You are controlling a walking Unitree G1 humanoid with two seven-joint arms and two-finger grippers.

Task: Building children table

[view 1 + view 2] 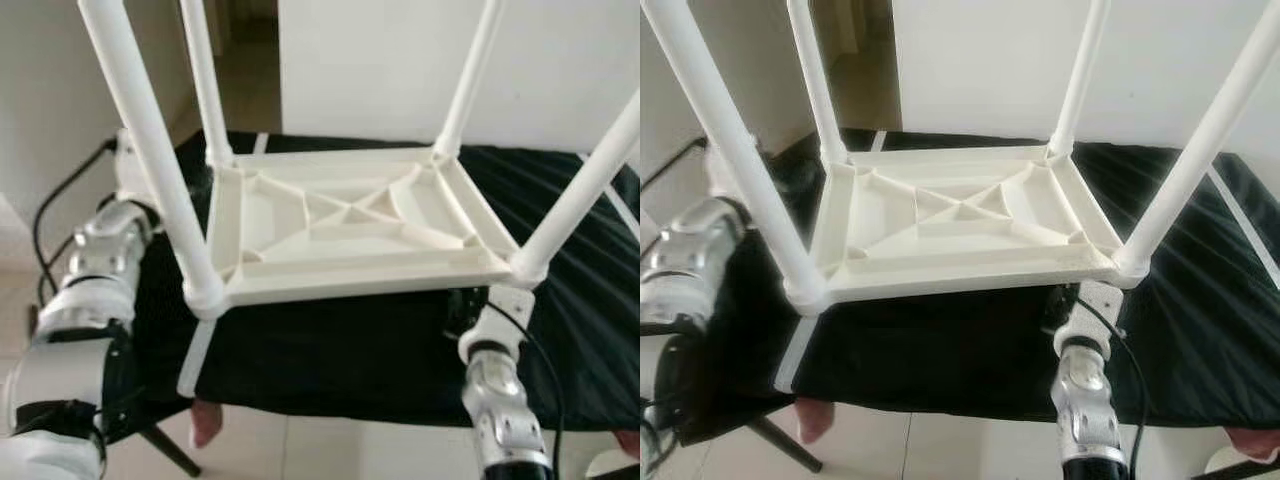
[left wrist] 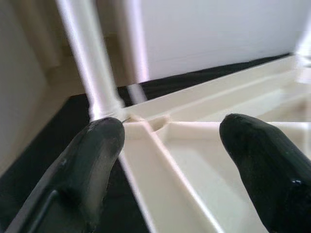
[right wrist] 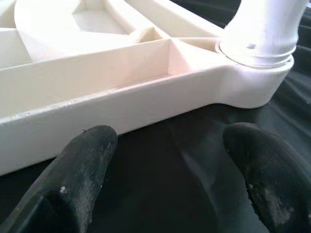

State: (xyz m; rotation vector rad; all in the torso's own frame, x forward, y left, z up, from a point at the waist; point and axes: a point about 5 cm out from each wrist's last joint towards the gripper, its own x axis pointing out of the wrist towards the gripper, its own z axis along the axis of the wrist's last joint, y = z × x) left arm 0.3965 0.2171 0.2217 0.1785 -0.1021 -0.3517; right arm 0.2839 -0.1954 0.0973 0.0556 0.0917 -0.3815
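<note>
**Table inverted, four legs fitted: right gripper at the near edge, left gripper near the far left corner**

The table (image 1: 350, 225) lies upside down on a black cloth (image 1: 560, 330), ribbed underside up. A white leg stands in each corner socket: near left leg (image 1: 150, 140), far left leg (image 1: 203, 80), far right leg (image 1: 468, 80), near right leg (image 1: 580, 190).

The left gripper (image 2: 170, 145) sits at the left side of the frame, near the far left corner. Its fingers (image 2: 92, 160) are spread wide, with nothing between them. The right gripper (image 3: 170, 160) sits just below the near edge, beside the near right socket, low over the cloth. Its fingers (image 3: 77, 165) are also spread wide and empty.

Judged step: check the leg seating, then grip the frame to turn the table upright.

- Close each gripper on a rib or on the rim, not on a leg; the legs are smooth and round and will likely slip.
- Grip near opposite corners so the load stays balanced.
- Lift both sides together; an uneven lift may lever a leg out of its socket.
- Keep the cloth out of the fingers.

No brand, label or writing can be read.
</note>
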